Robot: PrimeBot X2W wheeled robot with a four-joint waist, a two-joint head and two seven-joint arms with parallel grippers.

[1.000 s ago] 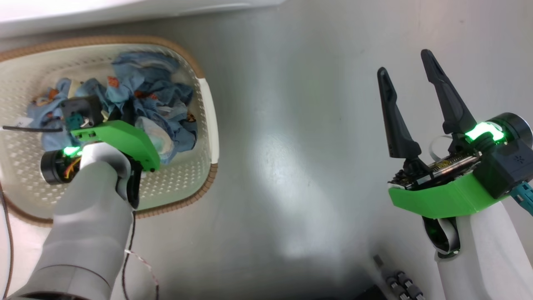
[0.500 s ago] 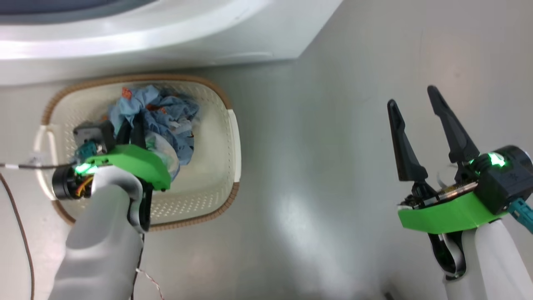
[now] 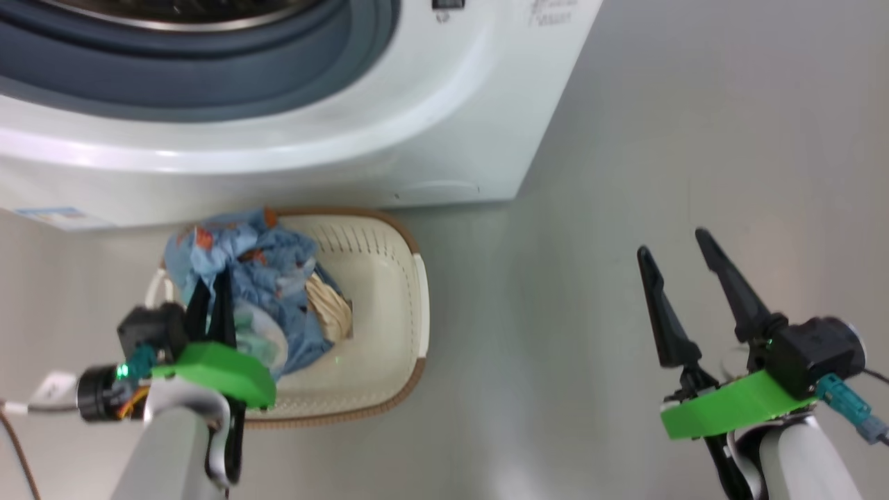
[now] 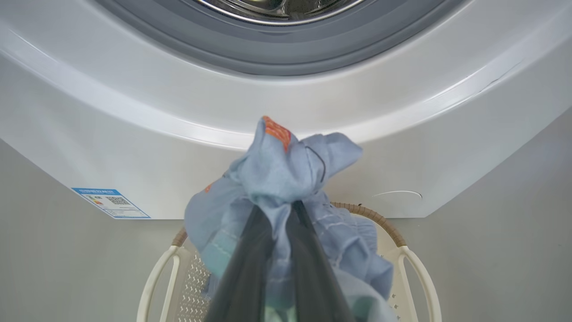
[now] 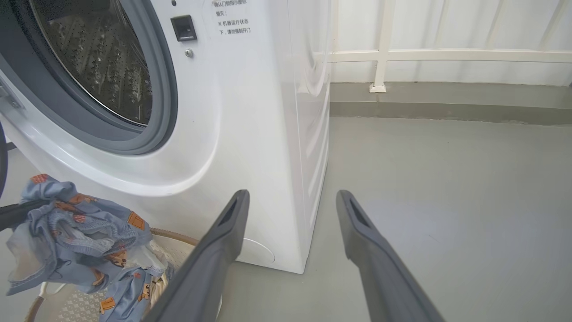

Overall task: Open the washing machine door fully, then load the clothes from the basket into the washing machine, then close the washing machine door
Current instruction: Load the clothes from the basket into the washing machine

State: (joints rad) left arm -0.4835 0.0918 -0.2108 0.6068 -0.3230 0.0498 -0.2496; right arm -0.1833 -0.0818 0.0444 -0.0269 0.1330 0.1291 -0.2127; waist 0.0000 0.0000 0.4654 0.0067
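My left gripper (image 3: 212, 295) is shut on a bundle of light-blue clothes (image 3: 267, 278) with orange patches, held up over the white basket (image 3: 419, 305). In the left wrist view the clothes (image 4: 279, 163) bunch around the fingertips of the left gripper (image 4: 277, 206), in front of the washing machine (image 4: 268, 103). Their lower part trails into the basket (image 5: 175, 235). The machine's opening stands uncovered, showing the steel drum (image 5: 103, 58) and grey gasket (image 3: 208, 76). The washing machine door is open, its edge just showing at the left of the right wrist view. My right gripper (image 3: 668, 242) is open and holds nothing, over the floor to the right.
The basket sits on the grey floor right against the machine's front. A blue sticker (image 4: 109, 202) marks the lower front panel. A white railing (image 5: 447, 56) and a low kerb run behind. Open floor (image 5: 447, 201) lies right of the machine. A cable (image 3: 14, 444) hangs by my left arm.
The head camera has tilted up, bringing the washing machine's opening into view. My left gripper has lifted the clothes up out of the basket. The right gripper stays open.
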